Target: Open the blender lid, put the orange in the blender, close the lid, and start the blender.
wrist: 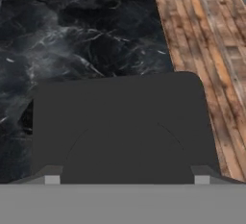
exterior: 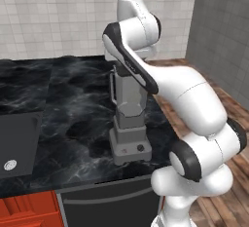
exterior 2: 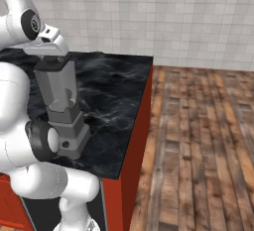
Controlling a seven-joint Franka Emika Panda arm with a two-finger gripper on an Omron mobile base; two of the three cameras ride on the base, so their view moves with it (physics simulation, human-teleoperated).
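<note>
Down at the hand camera first: the blender lid (wrist: 120, 122) sits right under the gripper (wrist: 127, 179), a flat dark square cap, with the two fingertips (wrist: 52, 176) just poking up at either side of it. They stand wide, near the lid's two edges, so the jaws look parted, not clamped on anything. Whether the pads touch the lid, I cannot tell from here.

That is the relation that counts: the lid lies straight ahead along the fingers, squarely centred between them, so my read is that the next move is to rise away without the lid, leaving it on the jar.

Pulling back, the blender (exterior: 129, 119) stands upright on the black marble counter (exterior: 63, 104), near its front edge, red button and black knob facing the base. The arm arches over it and the hand hangs at the jar's top. From the right side the blender (exterior 2: 62, 111) shows the same: the hand sits over the rim.

Further off, wooden floor (exterior 2: 208, 141) and tiled wall (exterior 2: 149, 12). The orange I cannot spot, possibly hidden.
</note>
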